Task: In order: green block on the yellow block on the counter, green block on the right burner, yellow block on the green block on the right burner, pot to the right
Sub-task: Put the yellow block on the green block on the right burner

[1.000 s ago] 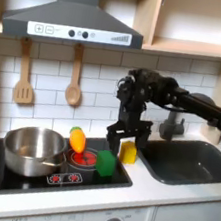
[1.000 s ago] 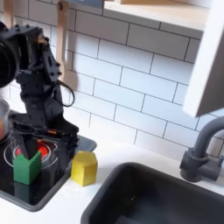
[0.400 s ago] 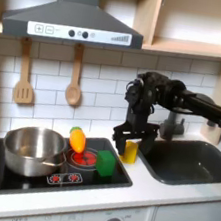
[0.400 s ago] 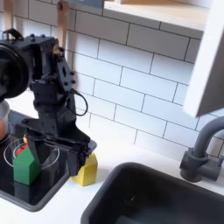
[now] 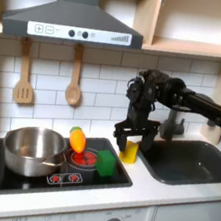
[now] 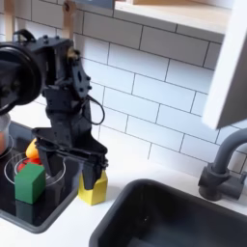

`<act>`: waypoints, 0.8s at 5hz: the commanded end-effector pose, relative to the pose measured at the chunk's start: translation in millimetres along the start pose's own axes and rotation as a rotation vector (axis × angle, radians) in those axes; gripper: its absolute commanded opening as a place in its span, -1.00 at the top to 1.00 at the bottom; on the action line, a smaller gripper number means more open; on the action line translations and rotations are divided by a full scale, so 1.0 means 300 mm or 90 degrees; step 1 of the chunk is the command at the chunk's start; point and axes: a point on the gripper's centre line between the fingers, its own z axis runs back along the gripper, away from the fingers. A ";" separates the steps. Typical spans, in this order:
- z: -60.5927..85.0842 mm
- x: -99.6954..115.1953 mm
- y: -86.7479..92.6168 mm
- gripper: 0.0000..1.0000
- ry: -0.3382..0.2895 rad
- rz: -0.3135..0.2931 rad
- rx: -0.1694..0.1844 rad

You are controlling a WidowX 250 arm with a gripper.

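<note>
Yellow block (image 6: 93, 189) on counter (image 6: 125, 159) between hob edge and sink rim, tool (image 6: 95, 171) spread in front of it, green block (image 6: 30, 181) on right burner (image 6: 56, 170).

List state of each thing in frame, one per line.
gripper: open, one finger in front of the yellow block, the other over the hob, both low
yellow block: on the counter, beside the hob, not lifted
green block: upright on the right burner
pot: upright on the other burner; contents cannot be told
orange toy: standing beside the pot
</note>
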 end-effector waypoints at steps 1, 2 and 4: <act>-0.026 0.066 -0.022 -1.00 0.000 0.010 0.012; -0.030 0.081 -0.044 -1.00 0.003 -0.002 0.008; -0.043 0.078 -0.040 -1.00 0.011 -0.002 0.018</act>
